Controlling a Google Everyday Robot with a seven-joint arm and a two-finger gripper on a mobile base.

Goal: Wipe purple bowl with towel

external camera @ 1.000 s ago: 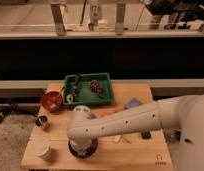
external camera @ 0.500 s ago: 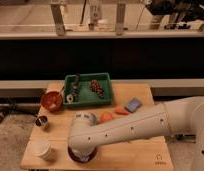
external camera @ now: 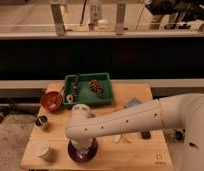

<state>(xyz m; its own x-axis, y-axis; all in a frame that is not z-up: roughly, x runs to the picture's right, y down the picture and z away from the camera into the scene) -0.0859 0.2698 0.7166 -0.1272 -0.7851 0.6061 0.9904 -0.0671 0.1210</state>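
1. A light wooden desk (external camera: pixel 145 156) carried everything; the round, shallow, glossy dark purple-maroon bowl (external camera: pixel 70 150) sat on its near-left part, just right of a short white cup (external camera: pixel 43 150)
2. The white robot arm (external camera: pixel 135 117) reached in from the right and bent down at the wrist; the gripper (external camera: pixel 83 145) pointed straight down into the purple bowl, at or close to its inner surface, with the contact itself hidden by the wrist
3. Gripper state: could not tell, open or closed, as the bulky wrist covered it; no towel could be made out, so whether it held one could not be told either
4. Step in hand, as judged: the wipe itself, with the gripper down inside the bowl; the task looked underway, how far along was not clear
5. The next move would call for small sweeps kept inside the rim with light downward pressure, so the bowl would not slide toward the white cup or off the near edge of the desk
6. Not the target: a round red-orange bowl (external camera: pixel 51 101) sat at far left, well apart; a green rectangular plastic tray (external camera: pixel 106 97) lay beside it to the right; a small dark metal cup (external camera: pixel 42 121) stood between the red-orange bowl and the white cup; a flat blue object (external camera: pixel 132 103) lay right of the tray
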